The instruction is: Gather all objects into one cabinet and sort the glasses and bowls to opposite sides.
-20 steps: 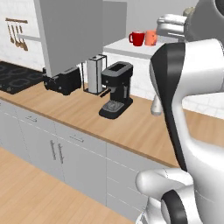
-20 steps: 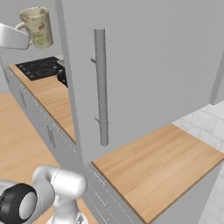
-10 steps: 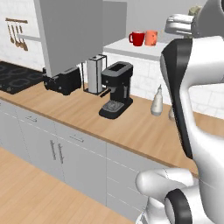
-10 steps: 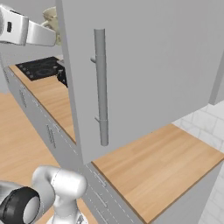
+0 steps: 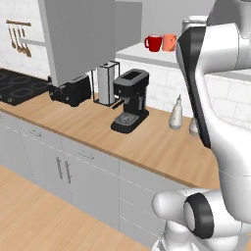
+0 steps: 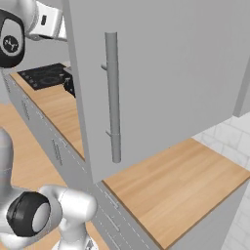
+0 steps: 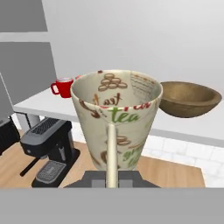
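I am holding a printed cup (image 7: 114,124) up in front of my hand camera, my gripper (image 7: 112,177) clamping its handle. The wooden bowl (image 7: 189,99) is sitting on the white shelf (image 7: 39,104) at 2 o'clock of the cup, the red mug (image 7: 64,87) at 10 o'clock.

The left base view looks from behind the arm, forward and down along the table (image 5: 147,142), with the coffee machine (image 5: 128,100) in the middle. The right base view sits very near the cabinet door (image 6: 161,78) and its handle (image 6: 112,97). Both show the table and the stove (image 5: 17,88). The hand view looks close past a cup (image 7: 114,118) at the shelf (image 7: 48,105) and the same coffee machine.
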